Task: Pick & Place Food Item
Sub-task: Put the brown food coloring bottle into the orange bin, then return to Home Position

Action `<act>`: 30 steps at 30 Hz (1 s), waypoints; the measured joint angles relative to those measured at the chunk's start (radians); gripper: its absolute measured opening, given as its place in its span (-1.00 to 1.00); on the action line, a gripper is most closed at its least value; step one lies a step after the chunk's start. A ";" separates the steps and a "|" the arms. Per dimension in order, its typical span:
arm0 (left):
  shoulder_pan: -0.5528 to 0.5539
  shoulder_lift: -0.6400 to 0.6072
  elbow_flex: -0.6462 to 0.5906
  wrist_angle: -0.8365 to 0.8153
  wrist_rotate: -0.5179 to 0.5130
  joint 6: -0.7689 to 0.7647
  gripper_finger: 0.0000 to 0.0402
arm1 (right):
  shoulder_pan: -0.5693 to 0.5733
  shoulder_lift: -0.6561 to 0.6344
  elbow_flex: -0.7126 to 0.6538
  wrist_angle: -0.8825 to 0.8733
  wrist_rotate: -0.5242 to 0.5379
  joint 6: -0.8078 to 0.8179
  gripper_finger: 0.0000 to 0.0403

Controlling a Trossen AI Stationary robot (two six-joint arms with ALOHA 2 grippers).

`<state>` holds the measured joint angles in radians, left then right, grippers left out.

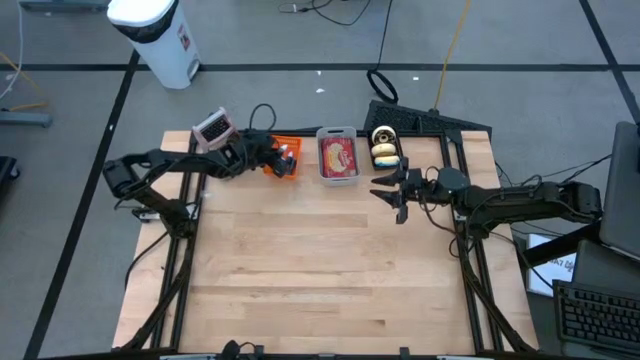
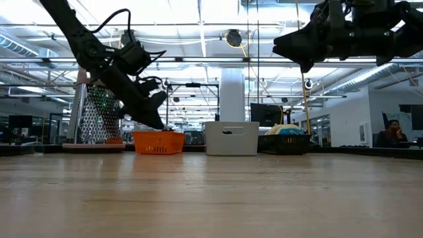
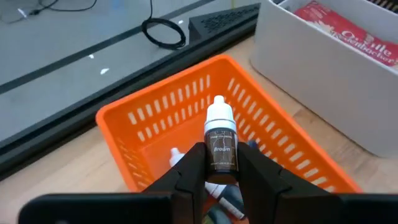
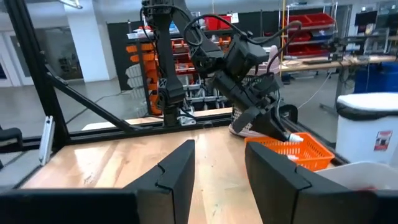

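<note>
My left gripper (image 3: 221, 173) is shut on a small bottle (image 3: 221, 140) with a white cap and a brown label. It holds the bottle over the orange basket (image 3: 161, 118) at the table's far left (image 1: 283, 160). A few other small items (image 3: 176, 155) lie in that basket. In the low view the left gripper (image 2: 157, 120) slants down to just above the basket (image 2: 158, 142). My right gripper (image 1: 392, 192) hangs open in the air over the table's right part, pointing toward the left arm, with nothing between its fingers (image 4: 180, 168). My left gripper pinches the bottle's labelled body (image 3: 222, 163) between its two fingers (image 3: 194, 169). The fingers slant down from the table's left side. The bottle stands lengthwise between them, its white cap (image 3: 219, 115) pointing away past the fingertips, above the basket's inside.
A white bin (image 1: 338, 158) with a red package (image 3: 348, 31) stands right of the orange basket. A black basket (image 1: 385, 147) with round food items follows farther right. A pink-topped object (image 1: 212, 128) sits at the far-left corner. The near wooden tabletop (image 1: 320, 270) is bare.
</note>
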<state>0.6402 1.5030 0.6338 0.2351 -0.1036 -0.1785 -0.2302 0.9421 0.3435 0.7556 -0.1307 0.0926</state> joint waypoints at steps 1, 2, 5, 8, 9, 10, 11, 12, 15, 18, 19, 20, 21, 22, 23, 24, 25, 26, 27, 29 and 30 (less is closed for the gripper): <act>-0.001 0.001 0.000 0.004 0.000 0.001 -0.60 | 0.000 0.000 0.000 -0.004 0.000 0.016 -0.36; -0.001 0.000 0.000 0.008 0.000 0.001 -0.60 | 0.000 0.000 0.000 -0.012 0.000 0.027 -0.36; -0.001 -0.005 0.001 0.011 0.001 0.029 -0.59 | 0.000 0.000 0.000 -0.046 0.000 0.060 -0.36; -0.001 -0.005 0.001 0.014 0.000 0.071 -0.59 | 0.000 0.000 0.000 -0.049 -0.001 0.084 -0.36; -0.001 -0.005 0.001 0.017 -0.002 0.081 -0.59 | 0.000 0.000 0.000 -0.048 -0.001 0.094 -0.36; -0.001 -0.005 0.001 0.022 -0.002 0.092 -0.59 | 0.000 0.000 0.000 -0.049 -0.001 0.107 -0.36; 0.000 -0.005 0.001 0.027 -0.002 0.106 -0.59 | 0.000 0.000 0.000 -0.049 -0.001 0.117 -0.36; 0.000 -0.005 0.002 0.034 -0.001 0.122 -0.59 | 0.000 0.000 0.000 -0.048 -0.001 0.124 -0.36; 0.000 -0.005 0.002 0.053 -0.001 0.143 -0.59 | 0.001 0.000 0.000 -0.048 -0.001 0.131 -0.36; 0.000 -0.005 0.002 0.071 -0.001 0.142 -0.59 | 0.001 0.000 0.000 -0.038 -0.001 0.131 -0.36; 0.000 -0.005 0.002 0.071 -0.002 0.133 -0.59 | 0.001 0.000 0.000 -0.034 -0.001 0.131 -0.36; 0.000 -0.005 0.002 0.070 -0.002 0.118 -0.59 | 0.001 0.000 0.000 -0.031 -0.001 0.131 -0.36; 0.002 -0.005 0.002 0.067 -0.002 0.110 -0.58 | 0.001 0.000 0.000 -0.028 -0.001 0.131 -0.36; 0.003 -0.005 0.002 0.062 -0.002 0.101 -0.56 | 0.001 0.000 0.000 -0.025 -0.001 0.131 -0.36; 0.004 -0.005 0.002 0.056 -0.001 0.095 -0.53 | 0.001 0.000 0.000 -0.022 -0.001 0.131 -0.36; 0.004 -0.005 0.002 0.050 -0.001 0.090 -0.49 | 0.001 0.000 0.000 -0.022 -0.001 0.131 -0.36; 0.004 -0.005 0.002 0.045 -0.001 0.087 -0.45 | 0.001 0.000 0.000 -0.023 -0.001 0.131 -0.36; 0.004 -0.005 0.002 0.042 -0.001 0.087 -0.41 | 0.001 0.000 0.000 -0.023 -0.001 0.131 -0.36; 0.004 -0.005 0.002 0.038 -0.001 0.087 -0.35 | 0.001 0.000 0.000 -0.023 -0.001 0.131 -0.36; 0.004 -0.005 0.002 0.032 -0.002 0.087 -0.25 | 0.001 0.000 0.000 -0.025 -0.001 0.131 -0.36; 0.004 -0.005 0.002 0.032 -0.002 0.087 -0.19 | 0.001 0.000 0.000 -0.026 -0.001 0.131 -0.36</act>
<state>0.6437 1.4975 0.6357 0.2668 -0.1051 -0.0917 -0.2295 0.9417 0.3435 0.7292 -0.1316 0.2237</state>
